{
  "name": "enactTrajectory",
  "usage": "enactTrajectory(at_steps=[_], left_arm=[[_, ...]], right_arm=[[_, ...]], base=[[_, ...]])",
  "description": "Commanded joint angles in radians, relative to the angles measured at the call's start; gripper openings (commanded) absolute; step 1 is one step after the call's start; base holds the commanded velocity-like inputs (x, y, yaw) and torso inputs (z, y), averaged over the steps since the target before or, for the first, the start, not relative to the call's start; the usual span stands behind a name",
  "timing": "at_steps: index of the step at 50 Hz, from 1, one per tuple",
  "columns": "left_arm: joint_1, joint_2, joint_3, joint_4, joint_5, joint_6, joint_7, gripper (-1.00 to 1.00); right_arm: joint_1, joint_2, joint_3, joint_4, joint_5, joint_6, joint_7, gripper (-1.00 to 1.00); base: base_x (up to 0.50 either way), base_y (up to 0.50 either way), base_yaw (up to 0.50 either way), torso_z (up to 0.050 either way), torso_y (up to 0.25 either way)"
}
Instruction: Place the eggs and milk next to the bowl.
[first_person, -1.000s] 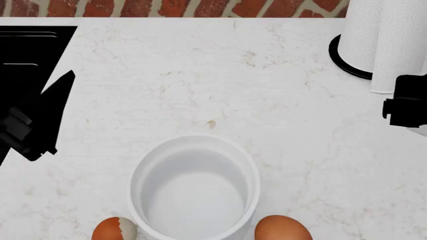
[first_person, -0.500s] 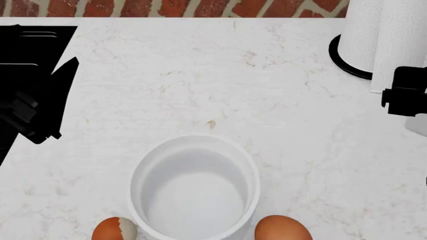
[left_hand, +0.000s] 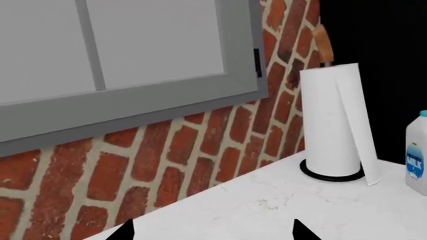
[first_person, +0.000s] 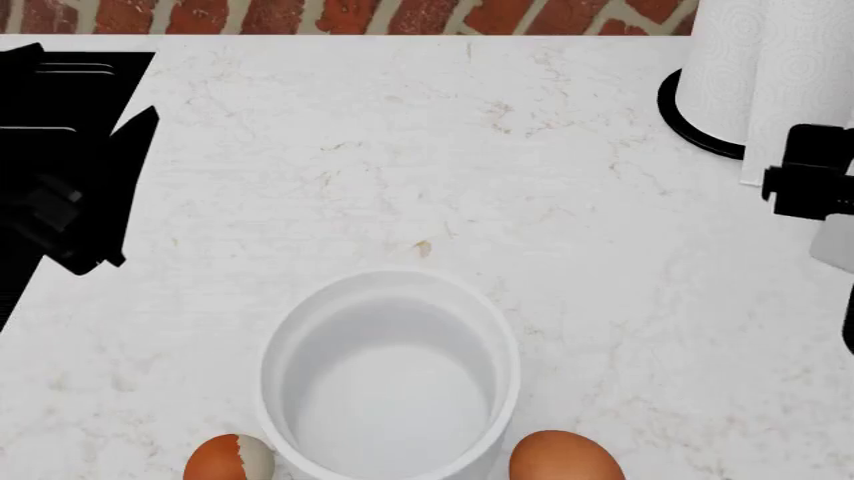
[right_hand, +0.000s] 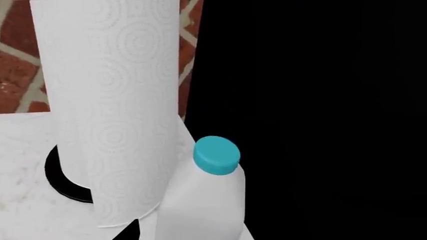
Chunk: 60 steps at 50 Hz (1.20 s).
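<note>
The white bowl (first_person: 390, 380) stands at the near middle of the marble counter. The eggs lie on either side of it: one with a white patch (first_person: 230, 461) at its left, a plain brown one (first_person: 566, 458) at its right. The milk (right_hand: 203, 205), white with a turquoise cap (right_hand: 216, 155), stands just beside the paper-towel roll (right_hand: 113, 100); the left wrist view shows the milk (left_hand: 417, 160) too. My right gripper (right_hand: 213, 232) is open, and the bottle's body stands ahead of its fingers, not yet between them. My left gripper (left_hand: 212, 232) hangs open and empty over the counter's left side.
The paper-towel roll (first_person: 767, 70) on its black base occupies the far right corner. A brick wall (left_hand: 167, 160) with a grey window frame runs along the back. A black panel (first_person: 60, 90) lies at the counter's far left.
My right gripper has edged farther from me toward the paper-towel roll. My left gripper has also shifted slightly farther from me. Bowl and eggs have not moved.
</note>
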<state>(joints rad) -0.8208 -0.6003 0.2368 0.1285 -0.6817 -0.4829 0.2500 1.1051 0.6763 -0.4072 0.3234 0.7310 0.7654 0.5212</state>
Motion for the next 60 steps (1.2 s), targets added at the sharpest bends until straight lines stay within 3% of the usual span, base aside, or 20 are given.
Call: enactTrajectory(at_steps=[1, 42, 55, 56, 60], left_arm=[[-0.011, 0.026, -0.012, -0.036, 0.033, 0.023, 0.033, 1.00], [-0.062, 0.063, 0.027, -0.150, 0.078, 0.060, 0.057, 1.00], [-0.066, 0.064, 0.031, -0.152, 0.079, 0.058, 0.055, 1.00], [-0.065, 0.063, 0.031, -0.152, 0.077, 0.058, 0.056, 1.00], [-0.063, 0.063, 0.030, -0.154, 0.078, 0.061, 0.055, 1.00]], right_arm=[[0.046, -0.048, -0.002, 0.093, -0.055, -0.036, -0.056, 1.00], [0.185, -0.174, -0.072, 0.519, -0.178, -0.224, -0.181, 1.00], [0.169, -0.170, -0.057, 0.508, -0.167, -0.223, -0.169, 1.00], [0.169, -0.170, -0.054, 0.504, -0.164, -0.219, -0.165, -1.00], [0.169, -0.168, -0.052, 0.494, -0.162, -0.211, -0.156, -1.00]], base=[[0.00, 0.00, 0.00, 0.000, 0.000], [0.00, 0.00, 0.00, 0.000, 0.000], [0.00, 0.00, 0.00, 0.000, 0.000], [0.00, 0.00, 0.00, 0.000, 0.000], [0.00, 0.00, 0.00, 0.000, 0.000]])
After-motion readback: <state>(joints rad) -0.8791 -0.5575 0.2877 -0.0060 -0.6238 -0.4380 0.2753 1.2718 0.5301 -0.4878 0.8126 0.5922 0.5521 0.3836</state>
